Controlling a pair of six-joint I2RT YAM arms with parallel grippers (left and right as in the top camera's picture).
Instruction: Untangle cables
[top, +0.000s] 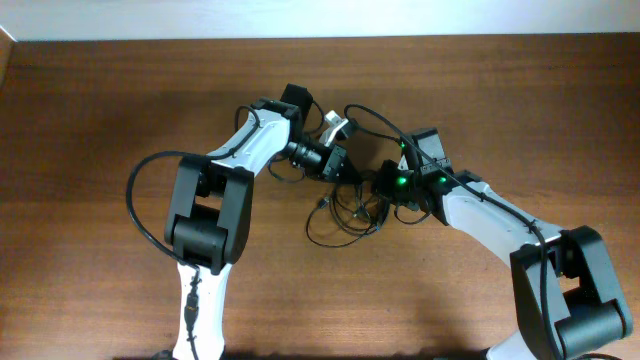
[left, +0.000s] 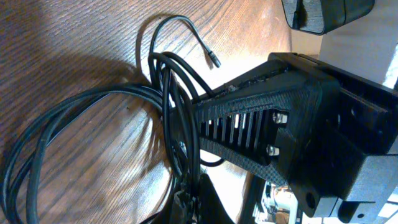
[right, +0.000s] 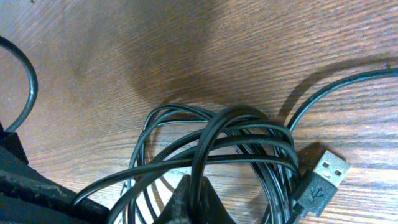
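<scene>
My two arms have white shells and chunky black joints. A thick black cable (top: 137, 205) loops out from the side of the left arm (top: 245, 150). The right arm (top: 490, 215) has a thin black wire along its white part and small green lights (top: 400, 181). My left finger (left: 249, 124) is black, with ribbed slots and silver screws (left: 280, 116).

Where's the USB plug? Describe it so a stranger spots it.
On the wooden table, find the coiled bundle of thin black cables in the right wrist view. At its right edge lies the USB plug, the only flat silver metal end with two square holes.
</scene>
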